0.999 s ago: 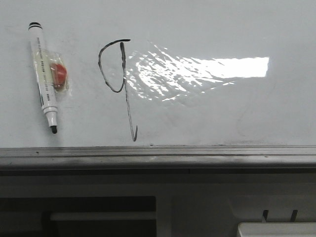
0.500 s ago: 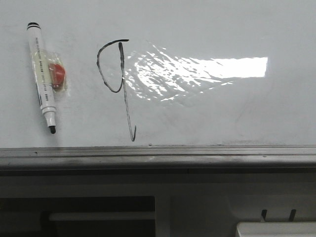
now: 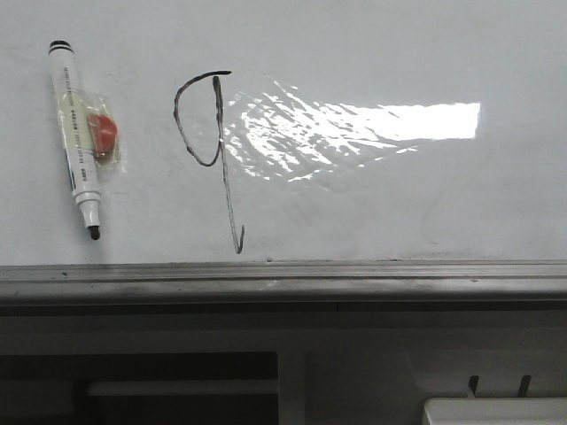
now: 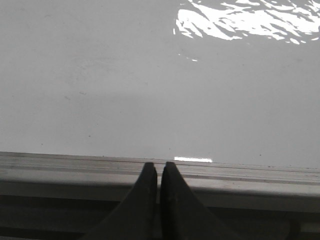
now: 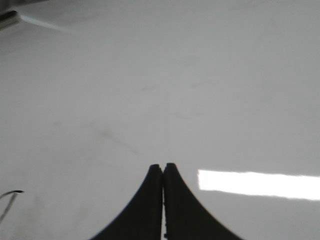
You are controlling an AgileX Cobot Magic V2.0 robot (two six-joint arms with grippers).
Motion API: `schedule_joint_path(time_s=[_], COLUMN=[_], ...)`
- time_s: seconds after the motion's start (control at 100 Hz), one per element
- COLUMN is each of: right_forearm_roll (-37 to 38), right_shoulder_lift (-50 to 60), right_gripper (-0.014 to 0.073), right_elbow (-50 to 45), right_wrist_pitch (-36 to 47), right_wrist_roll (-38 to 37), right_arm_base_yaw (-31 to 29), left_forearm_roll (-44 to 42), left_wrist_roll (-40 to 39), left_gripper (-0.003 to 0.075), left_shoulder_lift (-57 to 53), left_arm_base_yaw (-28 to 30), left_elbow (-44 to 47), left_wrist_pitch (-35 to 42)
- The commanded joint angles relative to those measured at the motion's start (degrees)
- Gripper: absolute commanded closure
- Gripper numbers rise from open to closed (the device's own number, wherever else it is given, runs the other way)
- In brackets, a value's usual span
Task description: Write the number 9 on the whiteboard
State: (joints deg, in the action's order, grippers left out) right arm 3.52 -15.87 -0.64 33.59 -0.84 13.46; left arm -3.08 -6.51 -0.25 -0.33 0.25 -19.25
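While wrist views show pinched end effectors (image 4: 158,167), number 9 (image 3: 211,155) whole in front view only.

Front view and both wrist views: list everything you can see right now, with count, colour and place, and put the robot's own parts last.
whiteboard: one, glossy white-grey, fills the upper part of the front view, bright glare patch right of centre.
number 9: one, thin black line, drawn on the board left of centre, tail ending near the rail.
marker: one, white body with black cap end and black tip, lying on the board at far left, tip toward the rail.
red piece in clear wrap: one, lying against the marker's right side.
metal rail: one, grey, along the board's near edge.
white box-shaped object: one, bottom right corner.
left end effector: one, black, fingers together, empty, over the rail.
right end effector: one, black, fingers together, empty, over the board.
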Motion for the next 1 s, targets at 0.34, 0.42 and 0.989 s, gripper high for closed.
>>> schedule_joint_path(time_s=[0.34, 0.42, 0.989], right_forearm_roll=[2.5, 1.4, -0.9], right_shoulder_lift=[17.3, 17.4, 17.4], right_gripper=[0.0663, 0.0663, 0.0663], right_elbow=[-1.4, -1.4, -1.4], right_wrist_pitch=[-30.4, -38.0, -51.3], right_wrist_roll=[-3.9, -3.9, -2.2], right_arm_base_yaw=[-15.0, -15.0, -15.0], left_forearm_roll=[0.5, 0.5, 0.5], left_wrist_roll=[-0.5, -0.5, -0.5], left_gripper=[0.074, 0.074, 0.074], left_shoulder_lift=[-1.6, -1.6, -1.6], left_arm_base_yaw=[0.1, 0.1, 0.1], left_elbow=[2.4, 2.4, 2.4], left_wrist_pitch=[2.9, 2.9, 2.9])
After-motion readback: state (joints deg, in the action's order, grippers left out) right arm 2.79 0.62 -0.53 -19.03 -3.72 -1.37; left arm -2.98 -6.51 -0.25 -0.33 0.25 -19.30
